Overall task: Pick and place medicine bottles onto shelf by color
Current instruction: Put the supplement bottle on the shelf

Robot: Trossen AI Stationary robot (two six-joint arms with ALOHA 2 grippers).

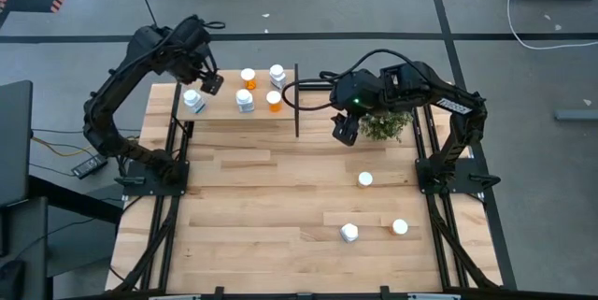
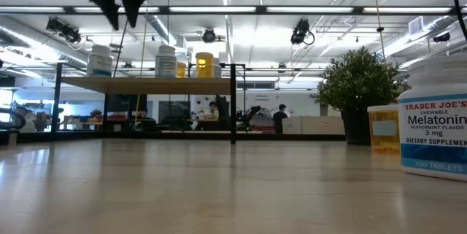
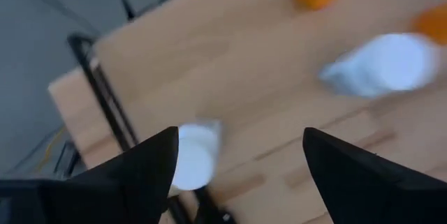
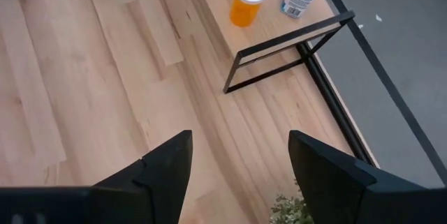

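A: Where are the medicine bottles placed?

B: Five are seen on the shelf [image 1: 224,113] at the far left of the table [image 1: 252,225]: a white bottle [image 1: 193,101] at its left end, another white one [image 1: 245,101] mid-shelf, a third white one [image 1: 277,77] near the black divider [image 1: 297,104], and two orange bottles [image 1: 249,78] [image 1: 274,100] among them. Three more are left on the tabletop at the near right: one [image 1: 365,179] below the plant [image 1: 385,124], a white one [image 1: 349,233] and an orange one [image 1: 400,227] just beside it.

A: And the grippers?

B: The left gripper [image 1: 211,83] is held above the shelf with its fingers spread and nothing between them. The right gripper [image 1: 344,130] is poised over the table just right of the divider, its fingers likewise parted and empty.

A: How should a bottle be expected to handle?

B: It is judged to be light, rigid plastic, smooth and somewhat slippery, so it could be tipped or rolled by a glancing touch. It is best gripped across the cylindrical body just under the white cap, with the fingers squared to it. The orange translucent ones are probably lighter still.
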